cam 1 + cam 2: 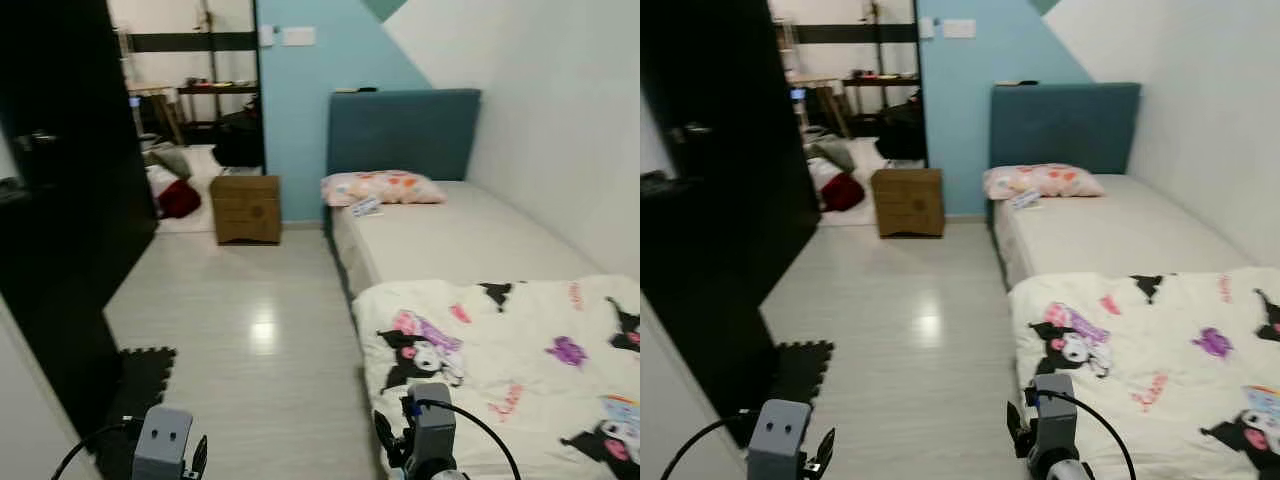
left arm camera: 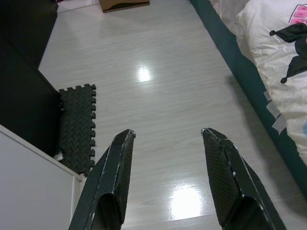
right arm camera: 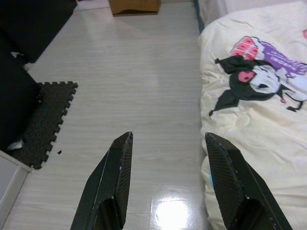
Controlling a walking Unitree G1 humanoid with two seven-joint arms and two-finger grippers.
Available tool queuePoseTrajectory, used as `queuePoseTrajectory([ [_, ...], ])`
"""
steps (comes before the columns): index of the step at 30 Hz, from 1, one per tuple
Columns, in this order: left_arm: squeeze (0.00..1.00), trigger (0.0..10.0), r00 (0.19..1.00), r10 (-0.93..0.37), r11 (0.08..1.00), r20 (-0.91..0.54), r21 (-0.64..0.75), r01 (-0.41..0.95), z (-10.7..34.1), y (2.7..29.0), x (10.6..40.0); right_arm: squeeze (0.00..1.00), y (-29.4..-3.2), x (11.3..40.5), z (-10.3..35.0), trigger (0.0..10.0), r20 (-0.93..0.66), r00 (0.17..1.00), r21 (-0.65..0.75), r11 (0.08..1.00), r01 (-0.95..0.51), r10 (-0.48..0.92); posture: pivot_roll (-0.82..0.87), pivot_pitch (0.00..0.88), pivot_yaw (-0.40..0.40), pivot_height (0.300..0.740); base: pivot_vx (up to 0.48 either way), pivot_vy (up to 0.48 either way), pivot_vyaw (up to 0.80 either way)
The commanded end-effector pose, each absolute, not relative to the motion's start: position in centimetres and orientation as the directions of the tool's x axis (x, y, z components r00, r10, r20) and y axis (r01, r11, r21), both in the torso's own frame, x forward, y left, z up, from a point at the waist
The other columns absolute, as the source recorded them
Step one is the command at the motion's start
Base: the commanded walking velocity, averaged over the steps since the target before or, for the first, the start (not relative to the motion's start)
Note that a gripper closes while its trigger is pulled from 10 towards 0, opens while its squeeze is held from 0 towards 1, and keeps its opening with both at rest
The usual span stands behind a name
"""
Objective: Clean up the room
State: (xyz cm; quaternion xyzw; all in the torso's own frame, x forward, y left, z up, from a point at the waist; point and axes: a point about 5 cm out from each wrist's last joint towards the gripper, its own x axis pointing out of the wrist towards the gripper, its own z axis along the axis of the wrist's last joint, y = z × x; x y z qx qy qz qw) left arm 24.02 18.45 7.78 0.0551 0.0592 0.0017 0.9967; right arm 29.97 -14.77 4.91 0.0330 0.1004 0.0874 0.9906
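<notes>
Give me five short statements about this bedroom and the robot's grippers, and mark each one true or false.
1. A pillow lies at the head of the bed, next to the blue headboard. True.
2. The cartoon blanket is spread on the floor. False: it lies on the bed.
3. A brown cardboard box stands on the floor by the blue wall. True.
4. The left gripper is shut on a foam mat. False: its jaws are open and empty above the floor; the dark foam mat lies on the floor beside the dark wardrobe.
5. The right gripper has open jaws holding nothing. True.
</notes>
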Motion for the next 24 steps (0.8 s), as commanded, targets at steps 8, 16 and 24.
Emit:
queuePoseTrajectory([
  [8, 0.00, 10.0, 0.990, 0.090, 0.995, -0.108, 0.045, -0.086, 7.7, 19.5, 23.9, 0.00, -14.1, 30.3, 5.6, 10.0, -0.161, 0.962, 0.087, 0.974, -0.210, 0.222, -0.05, 0.106, -0.022, 0.740, 0.000, 0.000, 0.00],
  [16, 0.00, 10.0, 0.992, 0.098, 0.995, -0.076, 0.041, -0.095, 8.1, 19.4, 23.9, 0.00, -14.0, 30.3, 5.7, 10.0, -0.156, 0.961, 0.082, 0.973, -0.218, 0.228, -0.05, 0.096, -0.022, 0.740, 0.000, 0.000, 0.00],
  [24, 0.00, 10.0, 0.994, 0.090, 0.996, -0.055, 0.027, -0.089, 8.4, 19.3, 23.8, 0.00, -13.9, 30.2, 5.5, 10.0, -0.160, 0.959, 0.086, 0.971, -0.223, 0.235, -0.04, 0.087, -0.028, 0.740, 0.298, 0.000, 0.00],
])
